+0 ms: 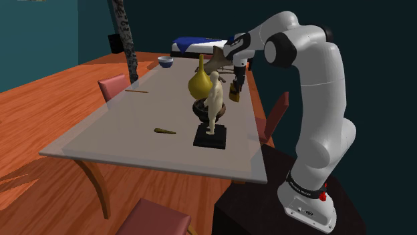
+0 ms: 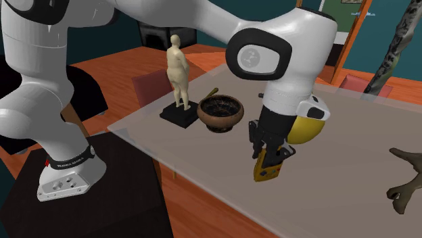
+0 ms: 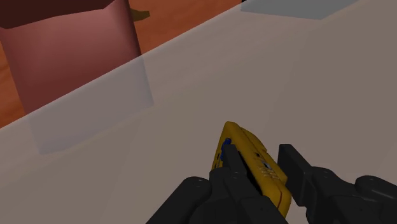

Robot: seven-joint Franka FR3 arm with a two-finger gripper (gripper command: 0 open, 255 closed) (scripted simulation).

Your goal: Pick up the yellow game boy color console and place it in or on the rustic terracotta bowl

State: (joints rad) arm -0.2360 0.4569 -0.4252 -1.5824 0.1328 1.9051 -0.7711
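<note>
In the second exterior view you see first, from the left, a pale human statuette on a black square base (image 2: 178,74). At four o'clock from it, just beside the base, the dark brown round bowl (image 2: 220,113) stands on the grey table (image 2: 338,196). At four o'clock from the bowl, apart from it, the black two-finger gripper (image 2: 268,162) is clamped on the yellow flat console (image 2: 265,173). The console hangs tilted, with its lower end pointing down toward the table. A yellow round vase (image 2: 306,130) is at two o'clock from the gripper, and a brown branch-like piece (image 2: 408,177) lies further right.
</note>
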